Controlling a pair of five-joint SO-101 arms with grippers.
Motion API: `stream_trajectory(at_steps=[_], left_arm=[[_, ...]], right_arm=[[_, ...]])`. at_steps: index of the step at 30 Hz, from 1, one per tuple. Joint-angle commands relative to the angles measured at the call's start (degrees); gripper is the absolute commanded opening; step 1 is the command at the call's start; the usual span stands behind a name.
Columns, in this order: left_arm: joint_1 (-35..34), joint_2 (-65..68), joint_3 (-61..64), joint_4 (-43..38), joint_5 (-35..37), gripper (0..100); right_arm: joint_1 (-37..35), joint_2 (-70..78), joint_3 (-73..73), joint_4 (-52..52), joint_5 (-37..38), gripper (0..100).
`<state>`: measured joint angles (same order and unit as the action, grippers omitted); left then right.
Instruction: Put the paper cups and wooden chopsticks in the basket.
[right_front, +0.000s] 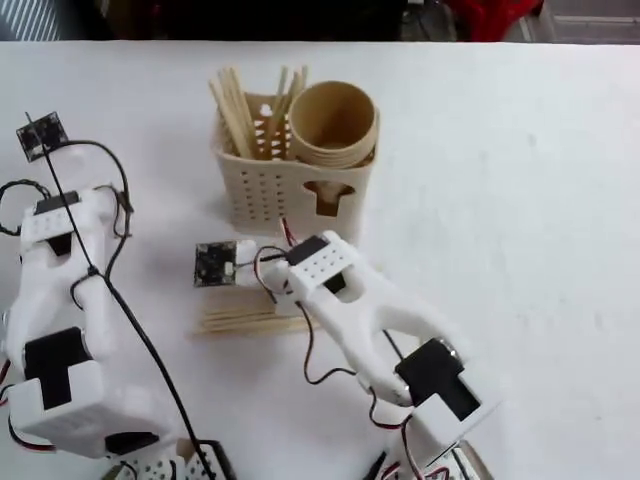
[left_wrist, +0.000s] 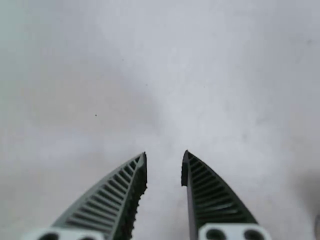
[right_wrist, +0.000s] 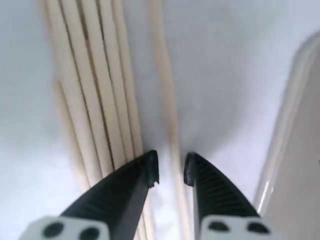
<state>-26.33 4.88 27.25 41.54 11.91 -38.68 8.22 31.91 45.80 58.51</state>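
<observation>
- Paper cups and some chopsticks are sitting in the basket.
- Loose chopsticks are lying at its 6 o'clock.
- Right claw is straddling one, barely parted; left claw is hanging barely parted, empty.

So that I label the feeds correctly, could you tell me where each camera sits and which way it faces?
High view: fixed above the table, looking down on the basket, loose chopsticks, left arm and right arm.
Left wrist view: on the left arm's wrist, facing bare table past the left hand.
Right wrist view: on the right arm's wrist, facing the loose chopsticks past the right hand.
Shared: high and right wrist views both show the loose chopsticks and basket.
</observation>
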Motion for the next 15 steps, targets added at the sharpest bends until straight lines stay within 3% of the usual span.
stream_trajectory(at_steps=[1, 5, 7, 15], left_arm=[[0.7, -0.3, -0.7, -1.0, 0.5, 13], [0.6, -0.3, -0.7, -1.0, 0.5, 13], [0.6, -0.3, -0.7, -1.0, 0.5, 13], [0.6, -0.3, -0.7, -1.0, 0.5, 13]], right_arm=[[-0.3, -0.2, -0.4, 0.0, 1.7, 10.4], [-0.3, 0.0, -0.4, 0.1, 1.8, 1.8], [-0.2, 0.0, -0.4, 0.1, 1.3, 2.7], [6.1, -13.2, -2.1, 0.1, -10.7, 1.7]])
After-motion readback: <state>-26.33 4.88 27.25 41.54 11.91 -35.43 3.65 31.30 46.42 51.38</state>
